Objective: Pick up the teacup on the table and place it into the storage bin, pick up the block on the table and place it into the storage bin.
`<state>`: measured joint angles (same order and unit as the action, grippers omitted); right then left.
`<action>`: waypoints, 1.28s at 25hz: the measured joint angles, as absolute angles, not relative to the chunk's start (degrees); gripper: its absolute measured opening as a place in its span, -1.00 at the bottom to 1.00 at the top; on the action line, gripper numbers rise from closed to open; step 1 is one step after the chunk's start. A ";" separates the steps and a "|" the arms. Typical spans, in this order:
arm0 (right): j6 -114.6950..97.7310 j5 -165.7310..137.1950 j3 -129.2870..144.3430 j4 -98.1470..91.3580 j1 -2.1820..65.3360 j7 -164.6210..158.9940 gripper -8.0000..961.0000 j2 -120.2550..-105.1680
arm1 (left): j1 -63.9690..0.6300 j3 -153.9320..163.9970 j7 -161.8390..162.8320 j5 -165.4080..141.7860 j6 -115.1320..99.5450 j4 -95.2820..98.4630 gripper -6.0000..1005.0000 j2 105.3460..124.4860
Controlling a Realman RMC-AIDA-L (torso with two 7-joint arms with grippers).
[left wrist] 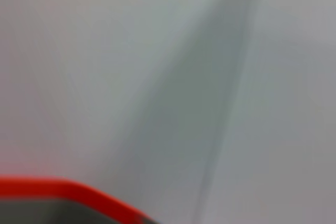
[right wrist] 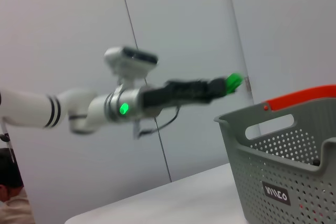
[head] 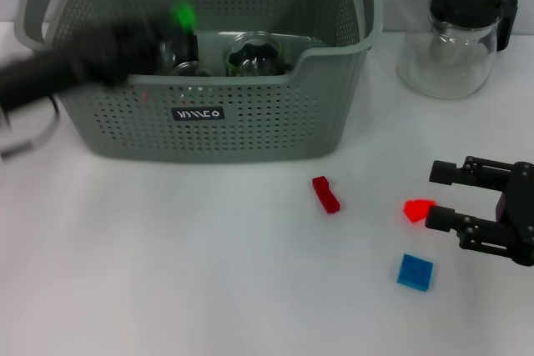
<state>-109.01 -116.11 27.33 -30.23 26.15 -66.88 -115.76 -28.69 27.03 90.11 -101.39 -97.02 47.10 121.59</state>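
A: Left gripper (head: 171, 39) status?
B: Over the storage bin (head: 250, 114); fingers nearly closed; teacup (head: 253, 54) inside bin.
A: Right gripper (head: 440, 196)?
B: Fingers partly open, above the table; red block (head: 418, 208) on table (head: 167, 256).

On the white surface (head: 209, 273) we see a glass jug (head: 455, 43) with a black lid (head: 465, 4) at the far right. At the edge of the right wrist view we note part of a person's dark-haired head (right wrist: 9, 174); a grey wall (right wrist: 178, 35) stands behind.
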 joint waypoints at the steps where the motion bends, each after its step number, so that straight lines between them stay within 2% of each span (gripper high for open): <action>1: -108.90 -116.14 27.33 -30.23 26.17 -66.89 0.41 -115.78 | -29.67 27.26 93.11 -101.56 -94.53 48.88 -0.52 121.23; 8: -108.60 -116.24 27.33 -30.23 26.17 -66.88 0.41 -115.93 | -37.50 42.12 114.31 -115.66 -74.98 52.31 -0.47 116.34; 10: -108.54 -116.24 27.33 -30.23 26.13 -66.88 0.41 -115.96 | -39.31 45.44 117.74 -121.16 -70.24 51.77 -0.45 116.73; 15: -108.42 -116.23 27.34 -30.23 25.96 -66.88 0.41 -115.98 | -40.35 48.15 118.87 -127.54 -63.28 52.99 -0.41 120.40; 18: -108.46 -116.20 27.34 -30.23 25.84 -66.88 0.41 -115.86 | -39.51 47.69 118.71 -126.36 -64.10 55.54 -0.39 121.30; 20: -108.42 -116.17 27.33 -30.23 25.75 -66.87 0.41 -115.84 | -36.48 44.92 115.82 -119.09 -67.50 58.63 -0.37 122.01; 23: -108.37 -116.12 27.33 -30.23 25.68 -66.84 0.41 -115.84 | -32.92 42.14 108.40 -108.02 -73.82 58.01 0.09 122.13; 28: -108.38 -116.30 27.33 -30.23 25.58 -66.93 0.40 -115.74 | -27.18 38.12 87.37 -91.76 -97.12 47.73 0.45 119.48; 30: -108.40 -116.46 27.34 -30.29 25.57 -67.33 0.40 -115.66 | -25.74 36.01 81.15 -92.51 -102.87 45.36 0.45 119.25; 32: -108.29 -116.66 27.63 -31.30 25.55 -68.70 0.40 -115.51 | -23.09 34.54 75.18 -98.58 -107.56 44.77 0.45 120.06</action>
<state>-108.29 -116.66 27.63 -31.30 25.55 -68.70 -115.51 -23.09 34.54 75.18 -98.58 -107.56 44.77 120.06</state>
